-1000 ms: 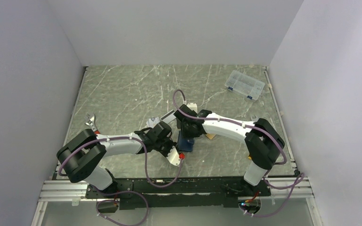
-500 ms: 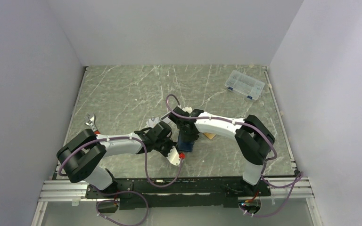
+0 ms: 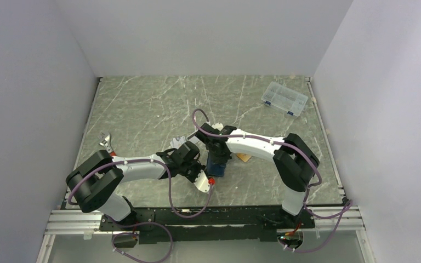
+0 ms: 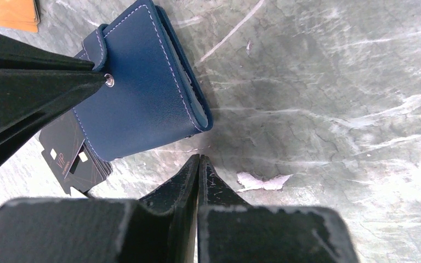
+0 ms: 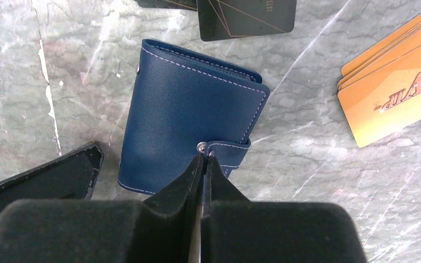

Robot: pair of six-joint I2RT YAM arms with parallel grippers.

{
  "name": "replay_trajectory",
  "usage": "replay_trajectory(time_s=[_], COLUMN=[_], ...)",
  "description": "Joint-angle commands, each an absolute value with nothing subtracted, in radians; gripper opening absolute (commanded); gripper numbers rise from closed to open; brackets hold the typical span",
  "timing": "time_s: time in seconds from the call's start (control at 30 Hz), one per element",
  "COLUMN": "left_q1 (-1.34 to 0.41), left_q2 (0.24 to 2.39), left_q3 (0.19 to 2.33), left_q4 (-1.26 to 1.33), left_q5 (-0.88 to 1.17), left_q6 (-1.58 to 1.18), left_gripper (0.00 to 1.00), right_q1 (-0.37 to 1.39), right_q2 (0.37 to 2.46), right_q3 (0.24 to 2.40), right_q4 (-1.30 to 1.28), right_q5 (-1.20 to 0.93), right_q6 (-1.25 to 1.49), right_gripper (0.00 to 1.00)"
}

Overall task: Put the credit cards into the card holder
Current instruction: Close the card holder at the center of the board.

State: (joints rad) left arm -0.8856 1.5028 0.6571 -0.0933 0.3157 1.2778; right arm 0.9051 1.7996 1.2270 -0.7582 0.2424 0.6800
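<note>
The card holder (image 5: pixel 186 109), a navy-blue wallet with pale stitching, lies folded shut on the tabletop (image 5: pixel 44 82), near the middle and between the two arms. Its snap tab (image 5: pixel 229 150) wraps round one edge onto the top face.

The right tool (image 5: pixel 202 160) has its fingers pressed together with no gap, their tips meeting at the snap stud at the end of the tab. Whether they pinch the tab or only touch it cannot be told.

The left tool (image 4: pixel 198 164) is also closed tight and holds nothing; its tips sit over bare tabletop just beside the wallet's edge.

A stack of orange cards (image 5: pixel 394 87) printed "VIP" lies near the holder, not touching it. Black cards (image 5: pixel 246 16) lie just beyond the holder's opposite edge; in the left wrist view one seems to slip under it. A small pale scrap (image 4: pixel 263 179) lies near the left tool's tips. A clear compartment box (image 3: pixel 285 98) sits well apart at the far right.
</note>
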Motion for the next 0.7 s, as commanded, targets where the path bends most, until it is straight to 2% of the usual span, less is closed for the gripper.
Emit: replay_trajectory(time_s=[0.0, 0.23, 0.4, 0.67], left_q1=[-0.882, -0.882, -0.883, -0.883], left_q2=[1.506, 1.508, 1.508, 1.506], left_q3=[0.689, 0.692, 0.693, 0.696], left_q4=[-0.109, -0.115, -0.118, -0.120], left_q5=[0.342, 0.341, 0.345, 0.346], left_q6=[1.270, 1.273, 1.270, 1.272], left_gripper=[0.08, 0.08, 0.08, 0.08], right_q1=[0.909, 0.910, 0.909, 0.908], right_q2=[1.779, 1.757, 1.759, 1.782], right_q3=[1.269, 1.263, 1.261, 1.260], right_q4=[-0.782, -0.787, -0.786, -0.770], right_q5=[0.268, 0.258, 0.262, 0.296], right_q6=[0.681, 0.683, 0.688, 0.699], right_gripper=[0.02, 0.08, 0.00, 0.00])
